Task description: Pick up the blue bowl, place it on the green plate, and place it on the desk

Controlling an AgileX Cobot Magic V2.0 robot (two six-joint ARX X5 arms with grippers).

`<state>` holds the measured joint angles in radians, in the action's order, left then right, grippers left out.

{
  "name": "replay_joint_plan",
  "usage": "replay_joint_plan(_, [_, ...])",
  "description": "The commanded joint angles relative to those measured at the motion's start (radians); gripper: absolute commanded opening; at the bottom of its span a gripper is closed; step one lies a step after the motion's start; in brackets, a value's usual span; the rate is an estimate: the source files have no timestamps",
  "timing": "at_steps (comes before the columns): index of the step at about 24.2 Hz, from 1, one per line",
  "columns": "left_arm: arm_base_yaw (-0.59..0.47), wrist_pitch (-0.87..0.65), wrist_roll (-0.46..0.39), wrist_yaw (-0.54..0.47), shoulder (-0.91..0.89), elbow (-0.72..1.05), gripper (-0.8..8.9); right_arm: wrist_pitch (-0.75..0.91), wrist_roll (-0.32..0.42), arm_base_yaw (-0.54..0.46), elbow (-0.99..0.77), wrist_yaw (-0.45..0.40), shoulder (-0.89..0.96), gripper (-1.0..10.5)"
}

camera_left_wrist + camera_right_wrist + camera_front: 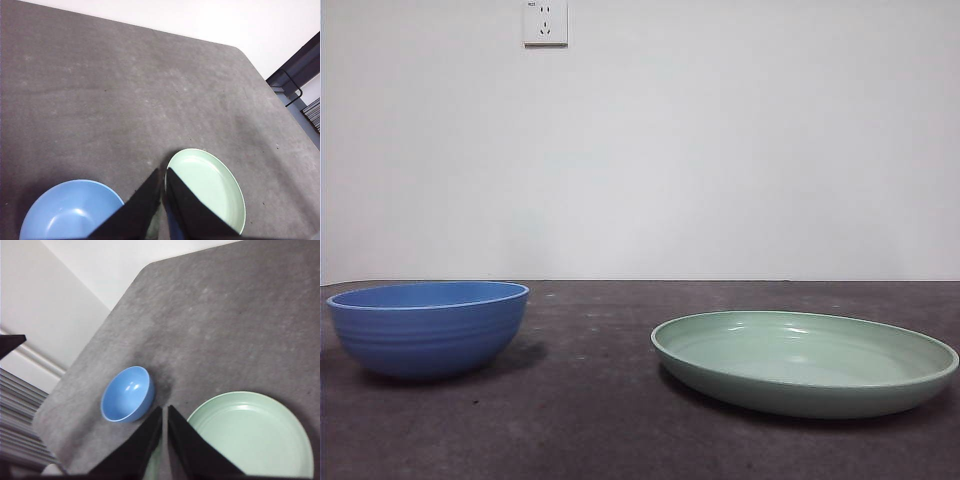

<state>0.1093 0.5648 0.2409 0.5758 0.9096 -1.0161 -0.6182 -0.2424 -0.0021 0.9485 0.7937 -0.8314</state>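
The blue bowl (428, 327) stands upright and empty on the desk (600, 400) at the left. To its right lies the green plate (805, 360), also empty, a gap of bare desk between them. No arm shows in the front view. High above the desk, my left gripper (163, 172) is shut, with the blue bowl (70, 210) and green plate (210, 185) far below it. My right gripper (164, 410) is shut too and hangs high over the blue bowl (126, 394) and green plate (250, 435).
A white wall with a socket (545, 22) rises behind the desk. The desk's edge and a rounded corner (235, 47) show in the left wrist view. Dark furniture (300, 65) stands beyond the desk.
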Motion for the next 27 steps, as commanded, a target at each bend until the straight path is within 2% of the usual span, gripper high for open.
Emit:
replay_joint_plan(1, [0.002,-0.007,-0.020,0.008,0.006,-0.021,0.19,0.008,0.043,0.000,0.017,-0.034,-0.004,0.1])
replay_joint_plan(3, [0.002,-0.005,-0.023,0.008,0.006,-0.021,0.22,0.007,0.051,0.000,0.017,-0.047,-0.004,0.4])
replay_joint_plan(4, [0.002,-0.004,-0.024,0.008,0.006,-0.021,0.31,0.007,0.060,0.000,0.017,-0.046,-0.004,0.9])
replay_joint_plan(7, [0.002,-0.003,-0.024,0.008,0.006,-0.021,0.45,0.007,0.071,0.000,0.017,-0.061,-0.004,3.2])
replay_joint_plan(8, [0.002,-0.004,-0.024,0.008,0.006,-0.021,0.85,0.007,0.071,0.000,0.017,-0.067,-0.004,4.0])
replay_joint_plan(10, [0.002,-0.005,-0.024,0.008,0.006,-0.021,2.67,0.006,0.071,0.000,0.017,-0.069,-0.004,5.1])
replay_joint_plan(11, [0.002,-0.005,-0.024,0.008,0.006,-0.021,4.18,0.006,0.071,0.000,0.017,-0.069,-0.004,5.4])
replay_joint_plan(12, [0.002,-0.005,-0.024,0.007,0.006,-0.021,5.65,0.005,0.071,0.000,0.017,-0.069,-0.004,5.6])
replay_joint_plan(14, [0.002,-0.005,-0.024,0.007,0.006,-0.021,7.41,0.004,0.071,0.000,0.017,-0.068,-0.004,5.6])
replay_joint_plan(22, [0.002,-0.001,-0.057,0.007,0.006,-0.021,7.52,0.004,0.071,0.000,0.017,-0.061,-0.004,5.6])
replay_joint_plan(27, [-0.002,0.068,-0.067,-0.025,0.020,-0.021,7.50,0.004,0.071,0.000,0.017,-0.061,-0.004,5.6])
